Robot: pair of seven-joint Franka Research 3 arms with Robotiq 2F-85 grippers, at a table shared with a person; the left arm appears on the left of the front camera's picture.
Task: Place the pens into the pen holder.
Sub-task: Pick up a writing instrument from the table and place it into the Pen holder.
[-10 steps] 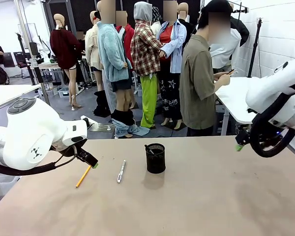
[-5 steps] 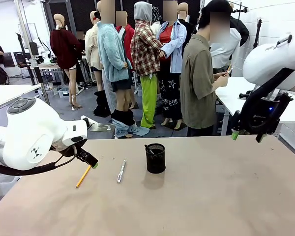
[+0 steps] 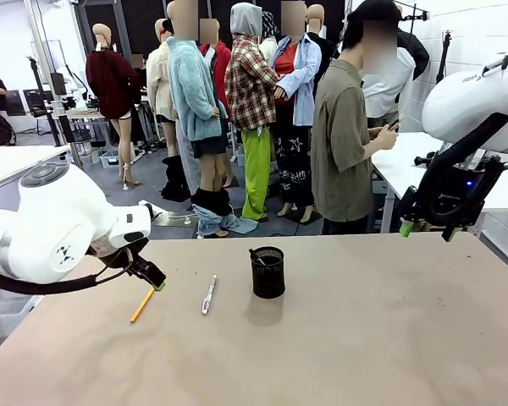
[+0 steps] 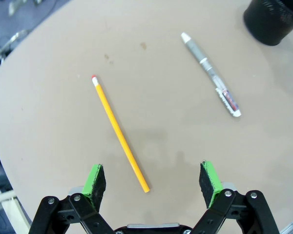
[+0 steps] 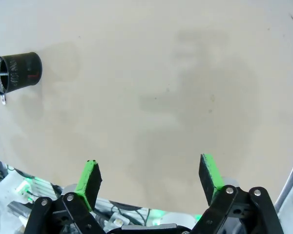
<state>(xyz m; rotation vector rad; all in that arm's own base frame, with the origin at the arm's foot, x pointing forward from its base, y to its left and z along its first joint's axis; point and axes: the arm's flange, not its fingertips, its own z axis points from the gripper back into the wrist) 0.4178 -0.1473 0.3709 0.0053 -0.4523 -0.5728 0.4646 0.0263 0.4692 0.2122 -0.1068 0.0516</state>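
Observation:
An orange-yellow pencil [image 3: 142, 304] lies on the tan table just below my left gripper [image 3: 152, 277], which hovers open over it. In the left wrist view the pencil [image 4: 119, 131] runs diagonally, its lower end between my open fingers [image 4: 154, 178]. The white-silver pen [image 3: 208, 294] [image 4: 211, 74] lies a little to its right. The black mesh pen holder [image 3: 267, 272] [image 4: 273, 19] [image 5: 15, 72] stands upright mid-table with a dark pen [image 3: 256, 256] sticking out of it. My right gripper [image 3: 425, 230] [image 5: 151, 178] hangs open and empty high over the table's far right.
A person [image 3: 347, 144] stands beyond the far edge, turned sideways, holding a phone. A white table [image 3: 411, 173] stands behind on the right. The tan table top [image 3: 372, 338] is bare right of the holder.
My right arm has swung up from low at the right edge and now holds its gripper high over the far right. My left arm has barely moved.

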